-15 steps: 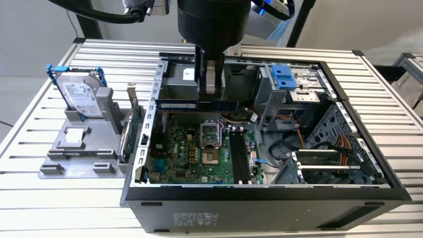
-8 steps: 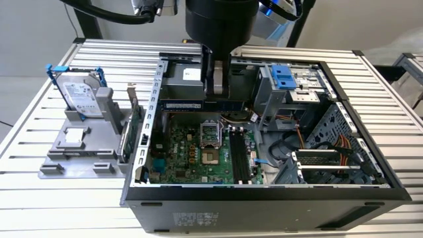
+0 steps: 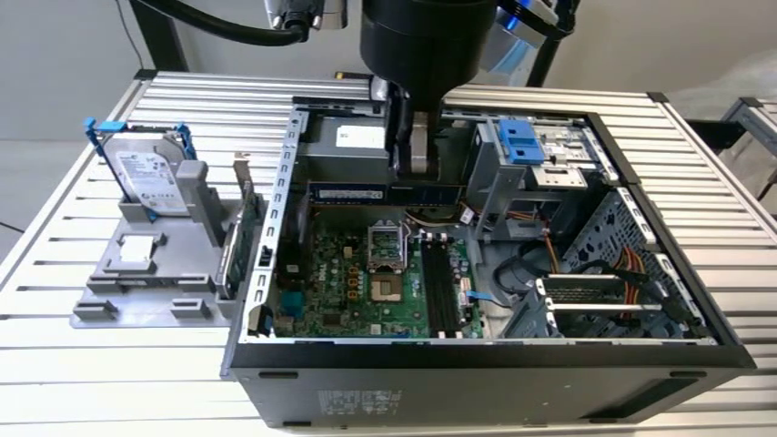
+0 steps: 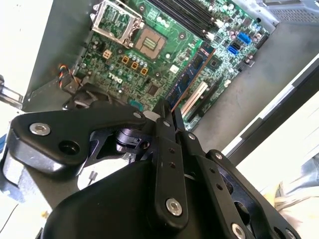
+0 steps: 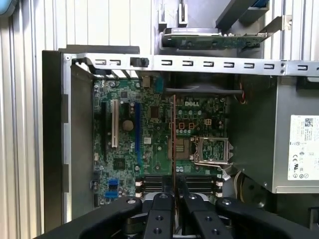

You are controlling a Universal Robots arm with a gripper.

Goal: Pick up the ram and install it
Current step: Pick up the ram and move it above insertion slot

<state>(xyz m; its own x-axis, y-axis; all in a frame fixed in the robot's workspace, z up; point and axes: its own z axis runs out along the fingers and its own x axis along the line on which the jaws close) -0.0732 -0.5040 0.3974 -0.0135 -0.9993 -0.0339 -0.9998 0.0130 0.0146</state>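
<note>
Exterior view gives us the open computer case (image 3: 486,382), with the green motherboard (image 3: 352,273) lying on its floor. At the exterior view's left, a grey holder (image 3: 134,273) carries the hard drive (image 3: 152,182) and the green card (image 3: 233,250), which stands on edge. The gripper (image 3: 417,168) is clamped on the ram (image 3: 352,193), a thin blue stick held level over the motherboard at the upper centre of the frame. In the second wrist view we see its dark chips. In the first wrist view it is edge-on, so we cannot make out its face.
</note>
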